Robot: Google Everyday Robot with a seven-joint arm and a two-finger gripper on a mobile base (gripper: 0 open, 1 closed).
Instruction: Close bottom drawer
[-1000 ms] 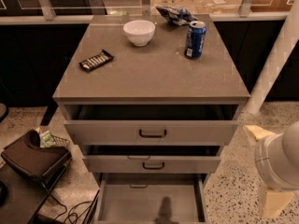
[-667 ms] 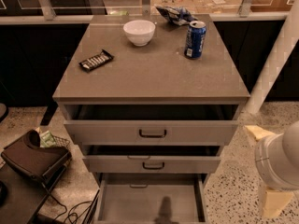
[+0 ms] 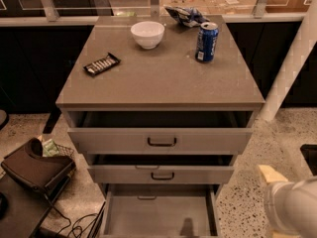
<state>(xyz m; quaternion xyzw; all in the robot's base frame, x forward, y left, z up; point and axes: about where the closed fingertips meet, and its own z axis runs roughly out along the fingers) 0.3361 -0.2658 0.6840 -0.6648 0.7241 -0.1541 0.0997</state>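
The grey-taupe cabinet point(image 3: 158, 78) has all three drawers partly open. The bottom drawer point(image 3: 158, 216) is pulled out the farthest, and its plain grey inside is empty. Its front panel is cut off by the lower edge of the view. The middle drawer point(image 3: 161, 174) and the top drawer point(image 3: 161, 141) stand out less. My gripper point(image 3: 271, 175) is at the lower right, beside the cabinet's right side. Only a tan tip shows above the white arm point(image 3: 292, 209). It touches nothing.
On the cabinet top are a white bowl point(image 3: 147, 33), a blue can point(image 3: 206, 41), a dark snack bar point(image 3: 101, 64) and a chip bag point(image 3: 185, 15). A brown bag point(image 3: 34, 168) and cables lie on the floor at the left. A white post point(image 3: 292, 63) stands at the right.
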